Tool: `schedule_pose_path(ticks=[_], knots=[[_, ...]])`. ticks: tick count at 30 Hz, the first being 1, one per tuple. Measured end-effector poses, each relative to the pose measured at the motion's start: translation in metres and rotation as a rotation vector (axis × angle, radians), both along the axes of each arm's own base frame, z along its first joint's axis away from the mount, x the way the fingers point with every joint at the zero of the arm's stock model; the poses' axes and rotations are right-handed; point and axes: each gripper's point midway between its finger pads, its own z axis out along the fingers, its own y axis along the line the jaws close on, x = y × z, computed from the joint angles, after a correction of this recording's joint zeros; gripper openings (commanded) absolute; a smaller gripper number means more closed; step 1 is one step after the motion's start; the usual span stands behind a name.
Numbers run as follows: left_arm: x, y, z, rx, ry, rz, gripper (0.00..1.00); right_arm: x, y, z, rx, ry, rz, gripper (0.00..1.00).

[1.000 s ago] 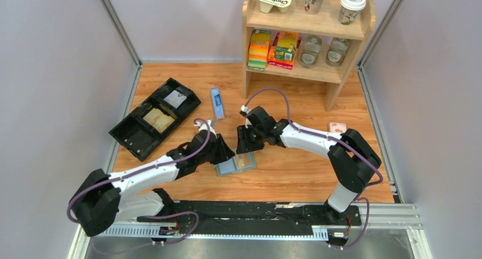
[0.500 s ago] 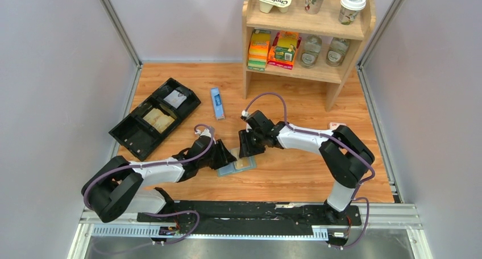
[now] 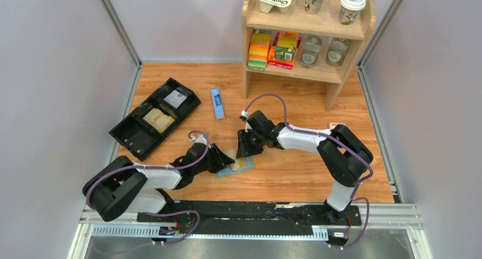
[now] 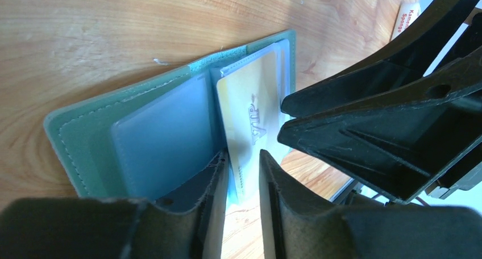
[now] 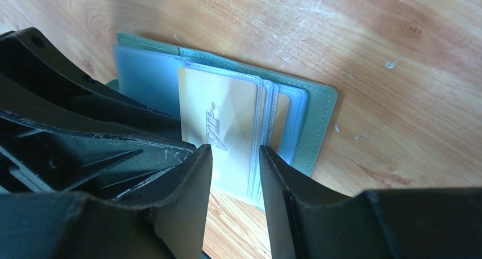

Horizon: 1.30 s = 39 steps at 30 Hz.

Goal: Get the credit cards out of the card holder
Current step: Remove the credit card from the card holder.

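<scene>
Left gripper [image 4: 243, 174], jaws narrowly parted, straddles the edge of a golden credit card [image 4: 250, 117] jutting from the card holder [image 4: 85, 140]. Right gripper [image 5: 236, 168], also slightly parted, straddles the card holder's pocket pages from the opposite side. The card holder lies open on the table [image 3: 295, 174].

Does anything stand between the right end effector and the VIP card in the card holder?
Nothing visible does. The right end effector is open at the edge of the credit card in the open card holder. The left end effector is close beside, not between.

Part of card holder [image 3: 242, 164] hidden under left hand [image 3: 225, 159]
</scene>
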Motion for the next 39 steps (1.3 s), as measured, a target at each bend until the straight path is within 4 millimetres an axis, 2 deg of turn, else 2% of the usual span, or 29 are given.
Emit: schedule_pose_path(ticks=[2, 8, 15, 18, 23, 27, 32, 39], knots=[[-0.002, 0.001, -0.001, -0.014, 0.001, 0.008, 0.21, 0.000, 0.000, 0.000, 0.003, 0.002, -0.001, 0.42], [-0.004, 0.004, 0.001, -0.054, -0.019, 0.023, 0.11, 0.000, 0.002, -0.001, 0.007, 0.006, -0.006, 0.42], [0.002, 0.002, 0.020, -0.107, -0.091, 0.032, 0.02, 0.003, 0.001, -0.002, 0.012, 0.011, -0.017, 0.42], [0.002, 0.006, 0.021, -0.107, -0.105, 0.048, 0.02, 0.004, 0.002, -0.002, 0.019, 0.009, -0.015, 0.42], [0.004, 0.010, 0.022, -0.103, -0.113, 0.065, 0.09, 0.004, 0.003, -0.002, 0.021, 0.012, -0.012, 0.42], [0.004, 0.010, 0.022, -0.104, -0.113, 0.069, 0.11, 0.004, 0.003, -0.003, 0.022, 0.013, -0.012, 0.42], [0.005, 0.009, 0.022, -0.109, -0.111, 0.073, 0.00, 0.004, 0.003, -0.003, 0.021, 0.013, -0.013, 0.42], [0.002, 0.017, 0.021, -0.120, -0.106, 0.111, 0.00, 0.005, 0.004, -0.006, 0.021, 0.021, -0.016, 0.37]])
